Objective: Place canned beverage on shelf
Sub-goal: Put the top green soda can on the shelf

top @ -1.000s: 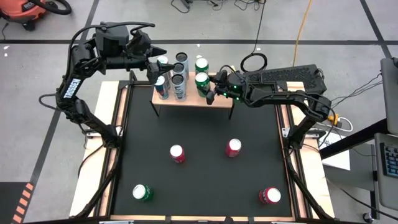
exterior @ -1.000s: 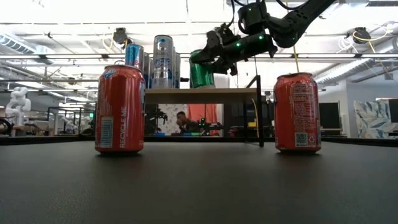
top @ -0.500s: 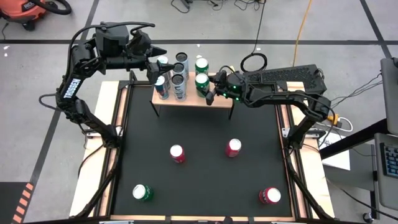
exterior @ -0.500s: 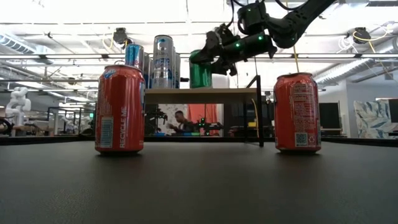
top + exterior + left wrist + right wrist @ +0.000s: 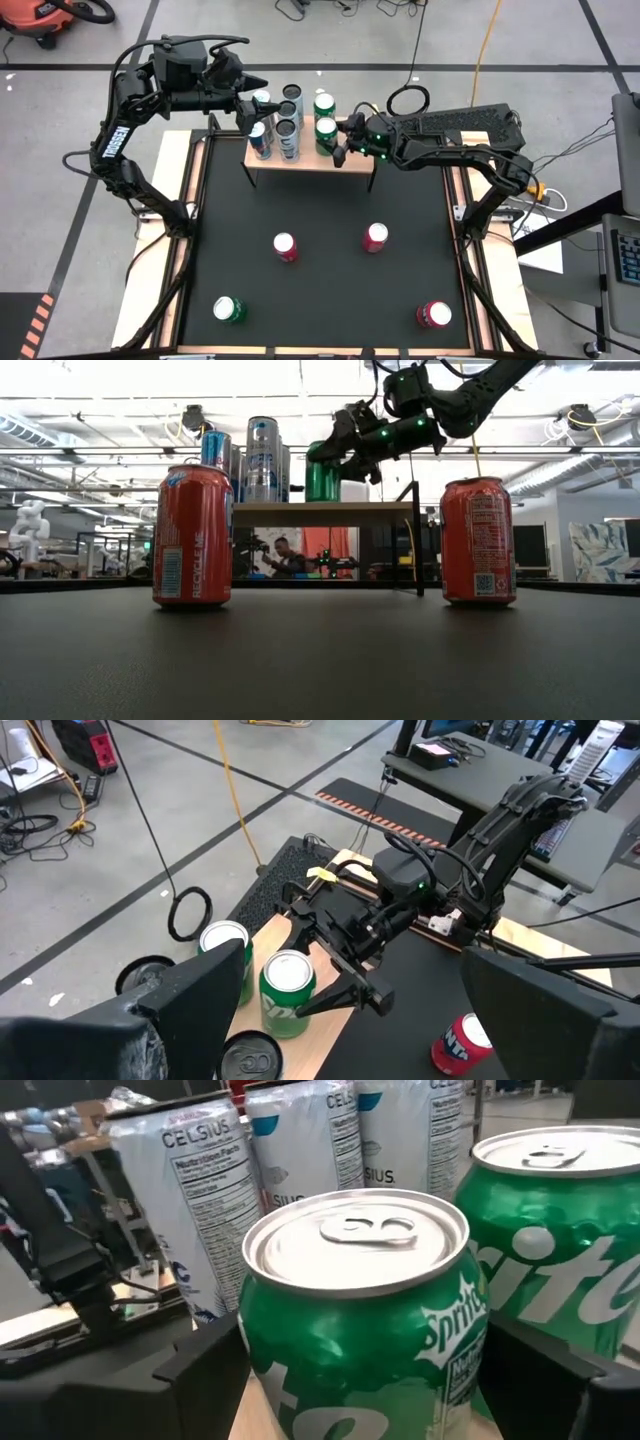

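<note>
Now the right gripper (image 5: 341, 140) has opened wide around the green can (image 5: 325, 131), which stands released on the shelf (image 5: 310, 158); the left gripper (image 5: 247, 97) waits open.

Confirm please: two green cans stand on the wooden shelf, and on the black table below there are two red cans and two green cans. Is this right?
Not quite. The high view shows three red cans on the black table and only one green can there. The two green cans on the wooden shelf are correct.
</note>
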`<state>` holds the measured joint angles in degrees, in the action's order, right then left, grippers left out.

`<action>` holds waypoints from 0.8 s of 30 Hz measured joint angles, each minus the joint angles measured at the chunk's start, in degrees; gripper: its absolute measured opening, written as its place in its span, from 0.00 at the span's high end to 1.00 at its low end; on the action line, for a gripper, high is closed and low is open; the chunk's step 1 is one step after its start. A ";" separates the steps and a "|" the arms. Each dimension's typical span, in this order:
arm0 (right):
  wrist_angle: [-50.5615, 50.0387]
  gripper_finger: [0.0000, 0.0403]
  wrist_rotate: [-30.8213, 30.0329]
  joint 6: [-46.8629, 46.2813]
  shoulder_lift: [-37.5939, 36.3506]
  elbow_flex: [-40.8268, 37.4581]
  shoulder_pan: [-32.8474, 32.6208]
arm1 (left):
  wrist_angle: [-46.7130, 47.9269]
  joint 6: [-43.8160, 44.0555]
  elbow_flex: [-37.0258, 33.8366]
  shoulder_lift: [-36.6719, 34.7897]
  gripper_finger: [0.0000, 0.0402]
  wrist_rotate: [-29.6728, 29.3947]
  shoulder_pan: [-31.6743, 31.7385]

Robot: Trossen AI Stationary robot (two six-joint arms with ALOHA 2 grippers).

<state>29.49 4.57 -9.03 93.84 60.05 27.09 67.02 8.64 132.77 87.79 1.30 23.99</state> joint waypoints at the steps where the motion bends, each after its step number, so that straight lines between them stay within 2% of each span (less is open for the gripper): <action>1: -0.18 0.20 0.12 -0.65 -0.01 0.00 0.15 | 0.02 0.00 0.00 0.00 0.08 0.00 -0.02; 5: -0.98 0.16 3.02 -2.40 -0.11 0.00 0.80 | 0.05 -0.13 0.00 0.00 0.08 0.00 -0.02; 12: -0.75 0.02 3.15 -3.80 -0.95 0.09 1.67 | 1.92 -0.13 0.00 0.00 0.08 -0.02 -0.02; 17: -2.07 0.02 6.34 -4.00 -1.49 0.64 2.27 | 3.12 -0.11 0.00 0.00 0.08 -0.01 -0.02; 24: -7.12 0.01 7.72 -3.49 -3.81 4.00 2.82 | 3.05 -0.21 0.00 0.00 0.08 0.00 -0.02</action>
<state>22.37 12.29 -12.52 90.03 64.05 29.91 70.08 8.43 132.77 87.79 1.30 23.97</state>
